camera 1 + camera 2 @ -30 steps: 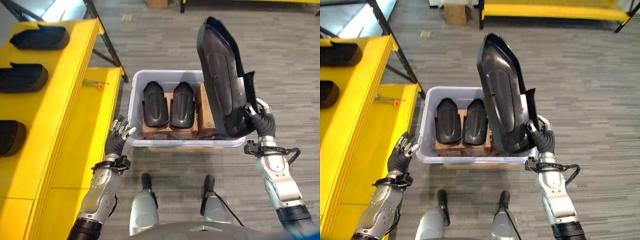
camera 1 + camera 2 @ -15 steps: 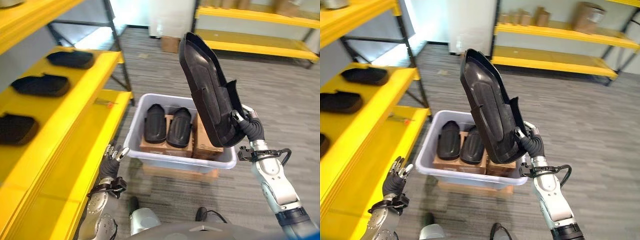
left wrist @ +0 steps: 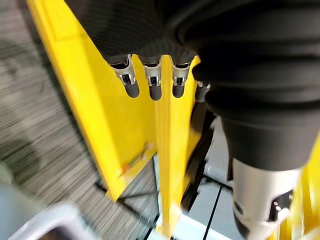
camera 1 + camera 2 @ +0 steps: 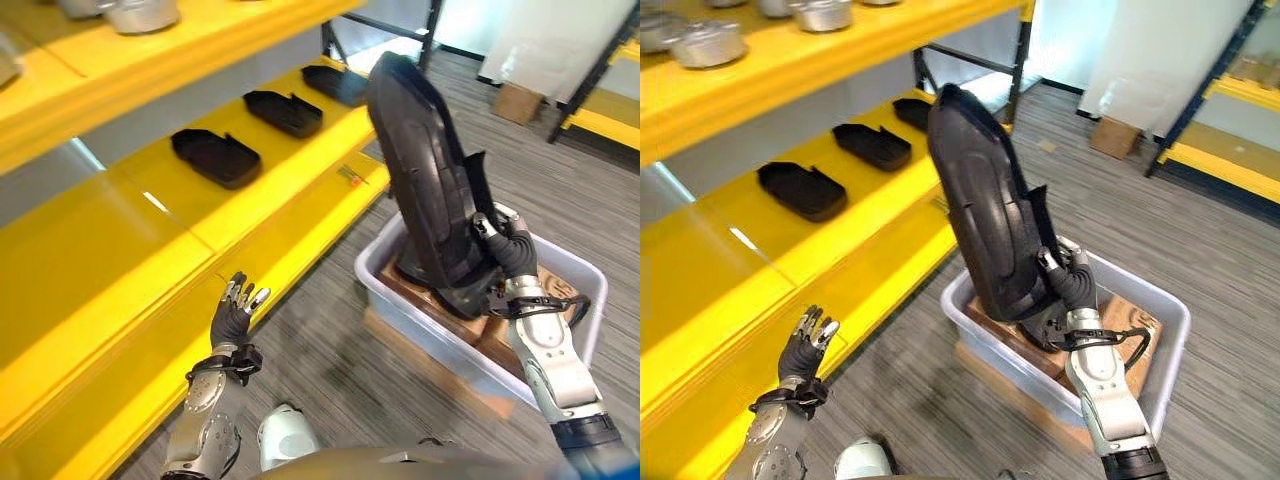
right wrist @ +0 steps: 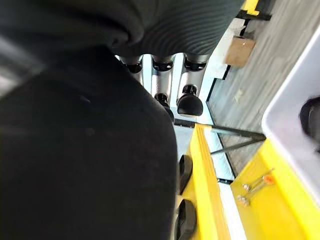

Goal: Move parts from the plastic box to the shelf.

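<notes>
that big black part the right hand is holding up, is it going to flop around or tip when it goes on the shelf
The black part looks like rigid moulded plastic: it stands upright above the right hand, gripped only at its lower end, without sagging. Being long and held low, it may want to swing or tip. Similar parts lie flat on the yellow shelf, so it should rest stably.

No legible text or labels.

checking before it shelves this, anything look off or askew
Nothing stands out. The right robot hand holds one black part tilted above the box; three parts lie flat on the shelf. The left robot hand is open.
</notes>
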